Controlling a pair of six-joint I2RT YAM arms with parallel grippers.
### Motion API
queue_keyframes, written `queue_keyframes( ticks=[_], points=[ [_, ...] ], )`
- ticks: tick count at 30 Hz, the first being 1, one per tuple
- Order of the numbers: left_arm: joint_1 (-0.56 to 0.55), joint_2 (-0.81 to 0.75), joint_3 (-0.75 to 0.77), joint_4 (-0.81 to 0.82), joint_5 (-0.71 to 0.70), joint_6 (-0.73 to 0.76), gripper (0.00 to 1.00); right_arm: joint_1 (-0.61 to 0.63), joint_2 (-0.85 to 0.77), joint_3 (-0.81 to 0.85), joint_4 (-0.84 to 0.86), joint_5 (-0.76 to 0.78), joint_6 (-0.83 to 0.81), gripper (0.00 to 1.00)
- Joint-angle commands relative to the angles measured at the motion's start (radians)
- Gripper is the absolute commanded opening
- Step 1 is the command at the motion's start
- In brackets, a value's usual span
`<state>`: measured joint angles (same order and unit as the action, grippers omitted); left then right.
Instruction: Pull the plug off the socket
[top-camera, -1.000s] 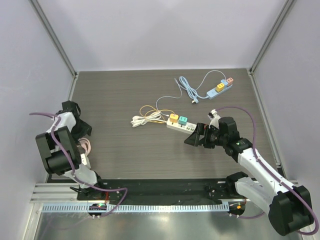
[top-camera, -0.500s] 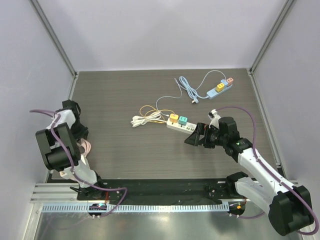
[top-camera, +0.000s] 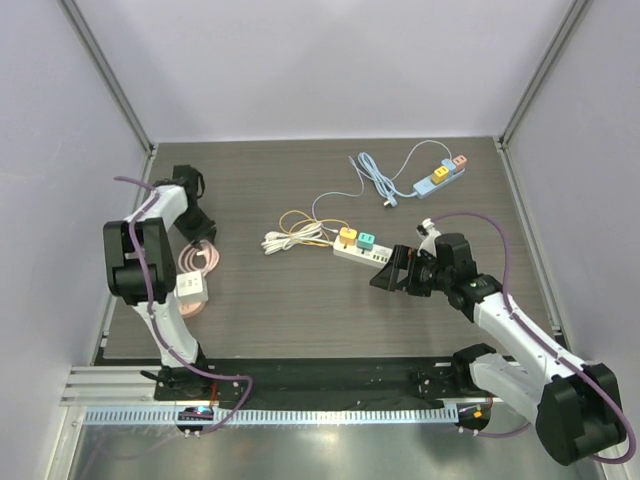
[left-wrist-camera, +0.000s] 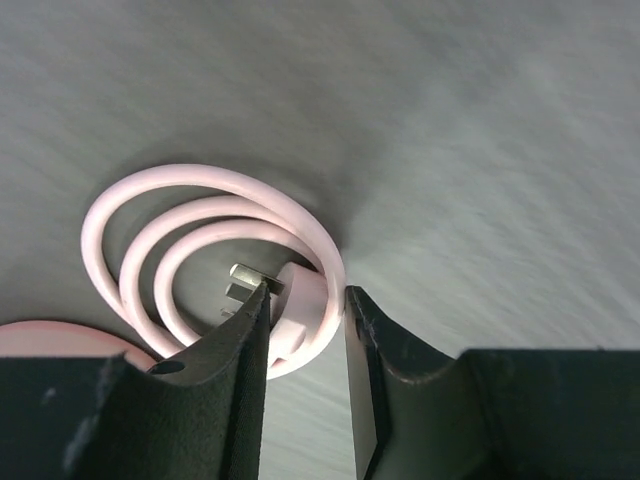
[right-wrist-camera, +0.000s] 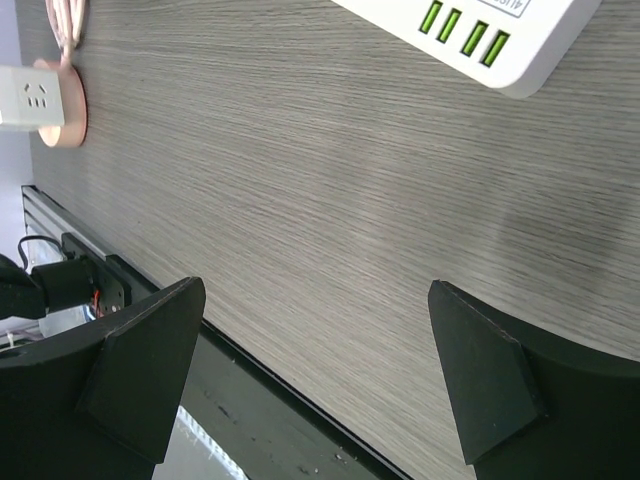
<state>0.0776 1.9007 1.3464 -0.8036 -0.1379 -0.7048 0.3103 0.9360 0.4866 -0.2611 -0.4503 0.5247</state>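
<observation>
Two arms are over your table (top-camera: 280, 310) right now. The left gripper (top-camera: 204, 236) is out at the left side, and the wrist view has its jaws (left-wrist-camera: 305, 295) pinched in on the pink plug (left-wrist-camera: 300, 312), one finger against each flank of the body. You can see the plug's metal prongs (left-wrist-camera: 245, 282) bare, poking out past the left finger and seated in nothing. A pink cable (left-wrist-camera: 200, 172) loops in three rings around the plug and lies flat on the wood.

From above, that pink cable (top-camera: 196, 258) lies just below the gripper. The white socket cube (top-camera: 190, 290) sits nearer the robot on its round pink base, apart from the plug. The right wrist camera catches that cube (right-wrist-camera: 25, 97) too, far off at the left edge.

On your right, the right gripper (top-camera: 383, 275) is spread wide with nothing between its fingers (right-wrist-camera: 312, 292), hanging low just short of the near end of the white power strip (top-camera: 365, 255). The strip's green-slotted end (right-wrist-camera: 470, 30) shows at the top of the wrist view. A yellow plug (top-camera: 347, 238) and a teal plug (top-camera: 366, 240) sit side by side in that strip. A second, blue strip (top-camera: 440, 178) lies at the far right, well clear of both arms.
</observation>
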Motion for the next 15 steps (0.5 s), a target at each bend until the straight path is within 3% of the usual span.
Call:
queue_keyframes(
  ticks=[1, 5, 7, 8, 15],
  points=[
    [-0.068, 0.014, 0.060, 0.169, 0.166, -0.064, 0.25, 0.001, 0.029, 0.053, 0.034, 0.022, -0.015, 1.00],
    [-0.102, -0.113, 0.079, 0.103, 0.112, -0.016, 0.56, 0.003, 0.076, 0.078, 0.036, 0.027, -0.032, 1.00],
    [-0.102, -0.213, 0.069, 0.064, 0.086, 0.008, 0.66, 0.003, 0.104, 0.089, 0.040, 0.030, -0.040, 1.00],
    [-0.102, -0.245, 0.066, 0.055, 0.054, 0.030, 0.76, 0.003, 0.112, 0.102, 0.042, 0.032, -0.046, 1.00],
    [-0.088, -0.501, -0.025, -0.066, -0.019, 0.042, 0.77, 0.044, 0.207, 0.202, 0.129, 0.018, -0.031, 1.00]
  ],
)
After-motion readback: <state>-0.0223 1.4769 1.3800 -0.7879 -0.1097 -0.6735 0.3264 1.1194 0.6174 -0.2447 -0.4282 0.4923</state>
